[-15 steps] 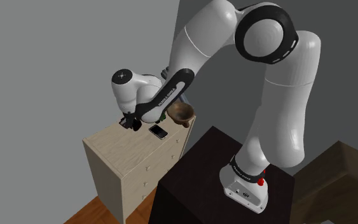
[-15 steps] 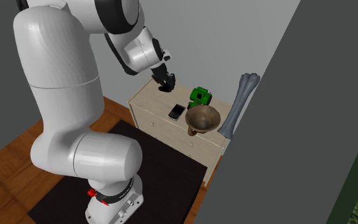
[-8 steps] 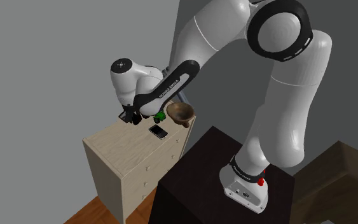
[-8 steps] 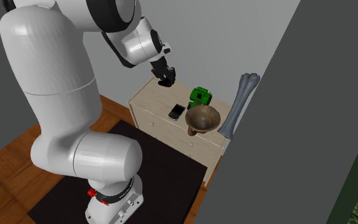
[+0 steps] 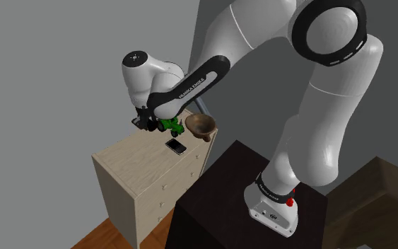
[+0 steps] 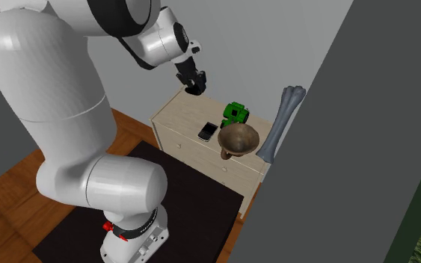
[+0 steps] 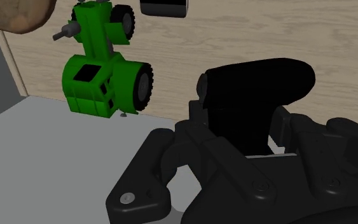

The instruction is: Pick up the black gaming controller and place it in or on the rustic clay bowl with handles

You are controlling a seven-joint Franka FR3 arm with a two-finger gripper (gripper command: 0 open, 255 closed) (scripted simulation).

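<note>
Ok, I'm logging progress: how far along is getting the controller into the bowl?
Done: the black controller is clasped in the jaws, clear above the dresser. In hand: the carry. Left: reaching the brown bowl, empty at the dresser's corner beside the green toy tractor, and releasing.

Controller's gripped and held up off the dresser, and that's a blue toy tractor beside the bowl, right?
No: the toy tractor is green, not blue, as the wrist view shows. The gripper does clasp the controller above the dresser, and the tractor stands beside the bowl.
</note>
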